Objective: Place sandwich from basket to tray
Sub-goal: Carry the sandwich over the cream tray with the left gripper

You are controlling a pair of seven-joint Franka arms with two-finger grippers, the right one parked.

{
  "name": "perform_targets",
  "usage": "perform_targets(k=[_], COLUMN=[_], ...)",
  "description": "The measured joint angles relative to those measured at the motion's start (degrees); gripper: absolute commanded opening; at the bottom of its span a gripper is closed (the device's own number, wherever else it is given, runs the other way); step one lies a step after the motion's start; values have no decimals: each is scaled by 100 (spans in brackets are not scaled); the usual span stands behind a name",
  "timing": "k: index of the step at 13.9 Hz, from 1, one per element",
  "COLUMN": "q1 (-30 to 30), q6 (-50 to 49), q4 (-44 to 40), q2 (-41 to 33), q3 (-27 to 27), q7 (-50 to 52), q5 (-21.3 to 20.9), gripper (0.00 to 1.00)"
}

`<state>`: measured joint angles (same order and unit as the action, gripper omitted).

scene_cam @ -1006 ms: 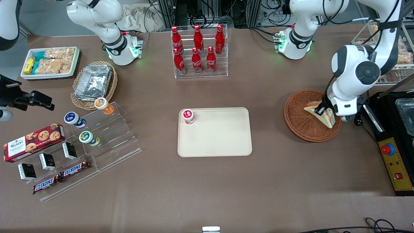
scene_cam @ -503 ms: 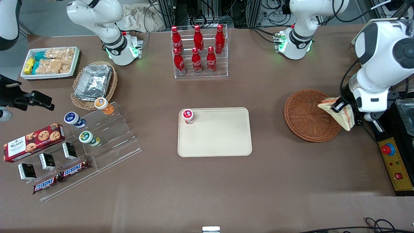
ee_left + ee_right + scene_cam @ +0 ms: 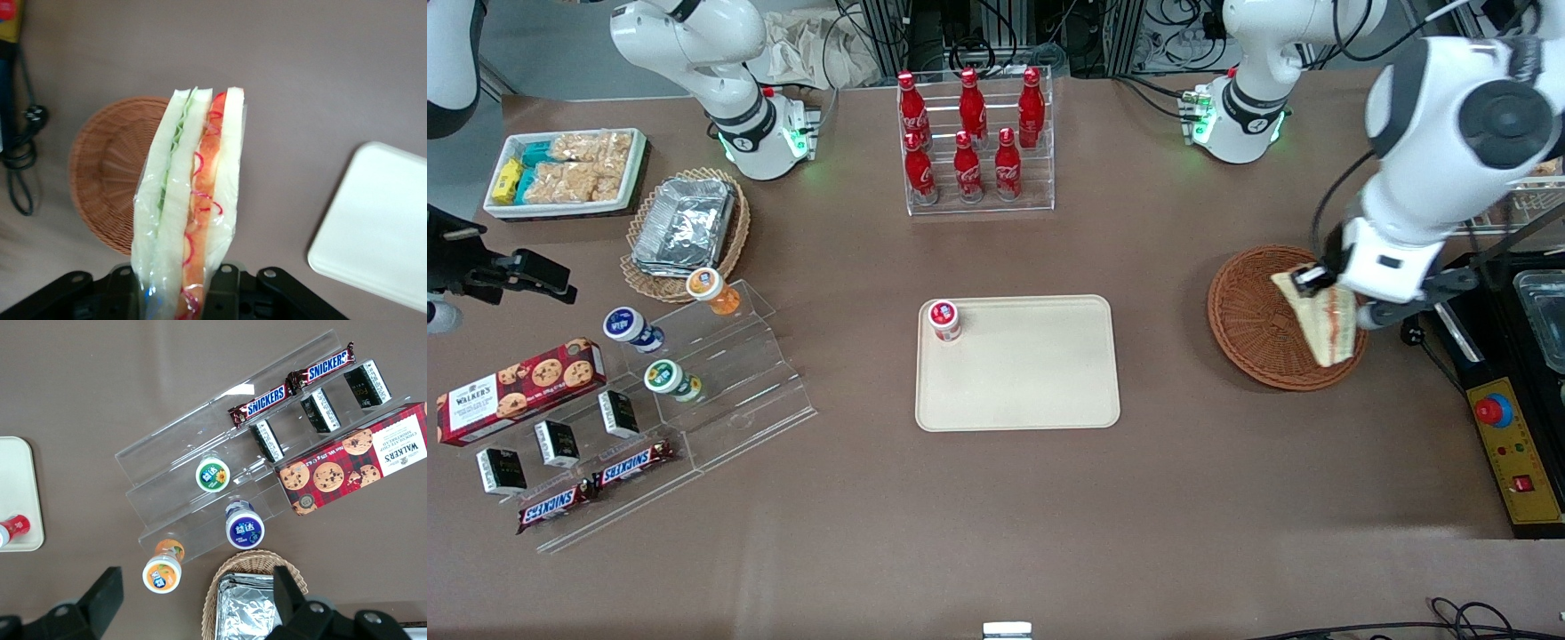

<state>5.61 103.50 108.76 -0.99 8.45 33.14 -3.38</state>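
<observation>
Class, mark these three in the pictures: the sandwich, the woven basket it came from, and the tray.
sandwich [image 3: 190, 200], left wrist view, on the cut edge showing the filling, held in the tool [image 3: 1316, 280].
basket [image 3: 1249, 320], front view, on its bare woven floor.
tray [image 3: 1032, 373], front view, on its flat surface.

L arm raised, wrist bent, claw [image 3: 1319, 283] clamped w/ load

The setting was a robotics lab staged as a snack counter. Two arm bases [image 3: 758, 133] were bolted to a brown table [image 3: 996, 516], with cable bundles [image 3: 978, 36] and aluminium framing at its edge. An emergency-stop box [image 3: 1513, 449] sat toward the working arm's end. Shop-style goods stood on display: a cola rack [image 3: 975, 142] and an acrylic stand [image 3: 694, 391] with snack bars [image 3: 596, 484].
</observation>
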Motion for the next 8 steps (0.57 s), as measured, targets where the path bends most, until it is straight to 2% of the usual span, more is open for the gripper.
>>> perform_targets(k=[8], q1=[53], q6=[266], q4=[-578], q2=[1330], q3=[1437], q7=[605], q5=[6], gripper=[30])
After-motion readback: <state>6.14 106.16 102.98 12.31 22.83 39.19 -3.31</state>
